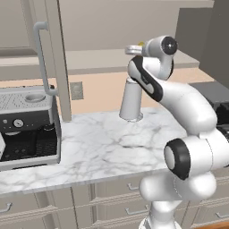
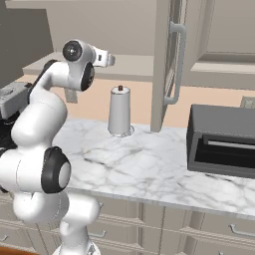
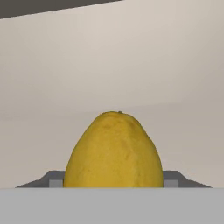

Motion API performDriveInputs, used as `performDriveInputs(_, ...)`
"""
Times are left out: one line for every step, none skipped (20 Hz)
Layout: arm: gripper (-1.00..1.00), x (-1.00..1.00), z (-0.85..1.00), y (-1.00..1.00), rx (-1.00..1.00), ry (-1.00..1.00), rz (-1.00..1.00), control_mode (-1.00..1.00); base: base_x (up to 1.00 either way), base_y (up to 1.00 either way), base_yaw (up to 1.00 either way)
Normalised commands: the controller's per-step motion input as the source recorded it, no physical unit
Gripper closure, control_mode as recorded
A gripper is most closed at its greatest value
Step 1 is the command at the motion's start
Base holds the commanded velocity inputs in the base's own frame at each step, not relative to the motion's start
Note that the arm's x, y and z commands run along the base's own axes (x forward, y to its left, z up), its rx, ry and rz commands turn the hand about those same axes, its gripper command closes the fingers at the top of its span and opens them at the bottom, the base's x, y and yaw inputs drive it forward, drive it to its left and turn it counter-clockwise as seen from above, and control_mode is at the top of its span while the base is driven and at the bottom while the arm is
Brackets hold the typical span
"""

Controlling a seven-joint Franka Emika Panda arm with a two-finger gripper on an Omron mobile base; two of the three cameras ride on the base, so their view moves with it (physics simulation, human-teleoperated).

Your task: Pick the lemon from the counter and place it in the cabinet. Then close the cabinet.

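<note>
1. The gripper pinches the egg-shaped, dimpled yellow lemon, raised inside the beige cabinet.
2. Below, the veined white marble counter bears a white paper towel roll.

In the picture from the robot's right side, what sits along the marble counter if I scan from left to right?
White robot arm → paper towel roll → open cabinet door with its grey handle → dark grey box-shaped appliance.

The arm is glossy white, rounded, with black joint rings and caps.
</note>
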Motion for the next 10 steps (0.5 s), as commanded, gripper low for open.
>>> performDriveInputs(1.00,0.79,-0.04,0.00,-0.08,0.02,0.00,-1.00,0.00,0.00,0.00)
performDriveInputs(1.00,0.80,-0.07,0.00,-0.09,0.02,0.00,-1.00,0.00,0.00,0.00)
performDriveInputs(1.00,0.79,-0.08,0.00,-0.09,0.02,0.00,-1.00,0.00,0.00,0.00)
performDriveInputs(1.00,0.76,-0.08,0.00,-0.09,0.01,0.00,-1.00,0.00,0.00,0.00)
performDriveInputs(1.00,0.74,-0.08,0.00,-0.10,0.01,0.00,-1.00,0.00,0.00,0.00)
performDriveInputs(1.00,0.71,-0.07,0.00,-0.11,0.00,0.00,-1.00,0.00,0.00,0.00)
performDriveInputs(1.00,0.67,-0.07,0.00,-0.11,0.00,0.00,-1.00,0.00,0.00,0.00)
performDriveInputs(-1.00,0.63,-0.06,0.00,-0.11,0.00,0.00,-1.00,0.00,0.00,0.00)
performDriveInputs(-1.00,0.52,-0.05,0.00,-0.13,0.00,0.00,-1.00,0.00,0.00,0.00)
performDriveInputs(-1.00,0.39,-0.03,0.00,-0.13,0.00,0.00,-1.00,0.00,0.00,0.00)
